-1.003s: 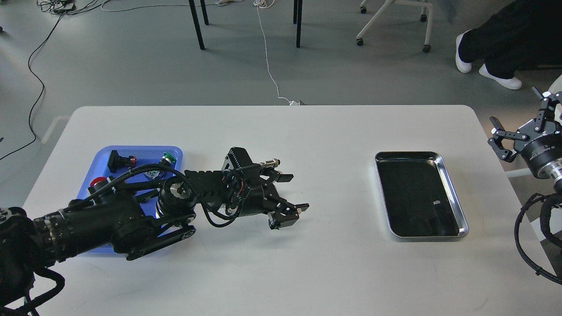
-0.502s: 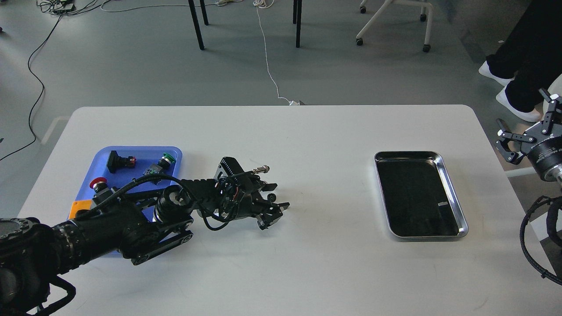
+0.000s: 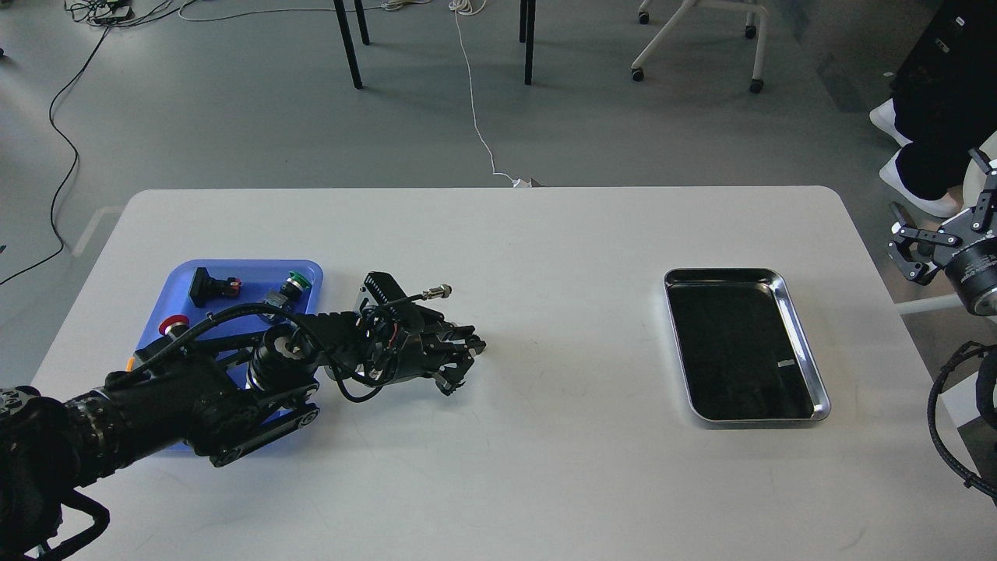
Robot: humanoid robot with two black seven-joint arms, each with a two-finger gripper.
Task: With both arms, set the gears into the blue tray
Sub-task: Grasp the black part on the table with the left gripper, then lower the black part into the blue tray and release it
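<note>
Gear: none visible | left gripper (image 3: pixel 459 360) near tray (image 3: pixel 181 282) at desk's left edge, fingers drawn together, hold unclear | right gripper (image 3: pixel 923 249) spread, empty, off desk's right edge, likely idle.

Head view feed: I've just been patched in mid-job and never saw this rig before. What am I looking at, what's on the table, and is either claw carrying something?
This single picture comes from the robot's own head, looking forward and down at a white table. The black arm entering from the left is its left arm; its claw sits low over the table, just right of the blue tray. The fingers look drawn together, but they are dark and I cannot tell whether they pinch anything; no gear is visible. The right claw hangs off the table's right edge, fingers spread, holding nothing.

In the blue tray lie push-button switches: a green-capped one, a red-capped one and a black one. The arm hides part of the tray. To the right lies a shiny silver tray with nothing in it.
</note>
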